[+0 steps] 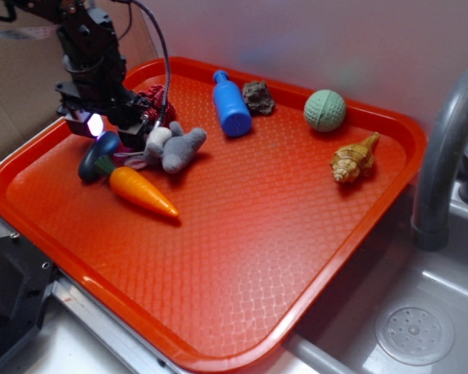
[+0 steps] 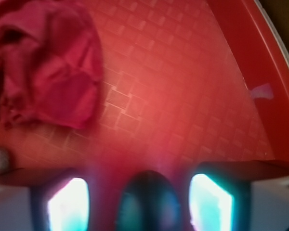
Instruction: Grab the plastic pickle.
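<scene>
setting: mock kitchen sink setup, looks like a robot lab rig
landmark: orange tray point(image 1: 312, 257), cafeteria type with textured bottom, lying over the sink area
sink: grey metal basin with round drain point(image 1: 414, 333), right of the tray and lower
faucet: grey curved pipe point(image 1: 444, 148), just beside the tray's right edge
backdrop: plain pale wall point(image 1: 335, 39) behind the tray; brown cardboard point(image 1: 15, 93) past its left rear corner
props: toy items on the tray, e.g. plastic carrot point(image 1: 143, 192), blue bottle point(image 1: 231, 104), green ball point(image 1: 325, 110), shell point(image 1: 355, 159); play food, not real
robot: black arm point(image 1: 90, 54) standing over the tray's left rear corner
</scene>
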You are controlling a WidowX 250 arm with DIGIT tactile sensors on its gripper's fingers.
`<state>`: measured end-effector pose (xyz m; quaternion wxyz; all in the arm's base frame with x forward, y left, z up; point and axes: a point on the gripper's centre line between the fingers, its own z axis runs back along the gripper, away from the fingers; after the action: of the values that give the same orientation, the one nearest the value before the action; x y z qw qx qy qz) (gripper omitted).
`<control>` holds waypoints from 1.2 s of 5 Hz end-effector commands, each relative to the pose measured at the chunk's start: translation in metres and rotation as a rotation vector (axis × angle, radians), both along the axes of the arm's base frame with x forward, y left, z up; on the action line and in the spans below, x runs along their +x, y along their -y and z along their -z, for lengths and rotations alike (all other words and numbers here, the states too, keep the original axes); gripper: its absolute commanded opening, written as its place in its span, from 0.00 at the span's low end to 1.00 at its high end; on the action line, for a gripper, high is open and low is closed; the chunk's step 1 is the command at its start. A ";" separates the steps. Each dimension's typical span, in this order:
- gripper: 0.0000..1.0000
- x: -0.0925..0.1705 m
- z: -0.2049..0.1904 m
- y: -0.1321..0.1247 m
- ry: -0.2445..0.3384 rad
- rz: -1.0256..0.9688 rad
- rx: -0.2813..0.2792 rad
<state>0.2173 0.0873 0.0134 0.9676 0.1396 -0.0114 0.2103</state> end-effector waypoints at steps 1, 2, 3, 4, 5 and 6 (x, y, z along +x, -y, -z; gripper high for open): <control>0.00 -0.011 0.007 0.000 -0.025 0.019 0.024; 0.00 -0.014 -0.015 0.005 0.018 0.043 -0.018; 0.00 -0.010 -0.063 0.023 0.142 0.098 -0.125; 0.00 -0.008 -0.114 0.039 0.234 0.141 -0.163; 0.00 -0.010 -0.164 0.048 0.286 0.181 -0.210; 0.00 -0.015 -0.190 0.056 0.327 0.242 -0.222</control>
<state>0.2044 0.0231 0.1919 0.9841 -0.0123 -0.1349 0.1146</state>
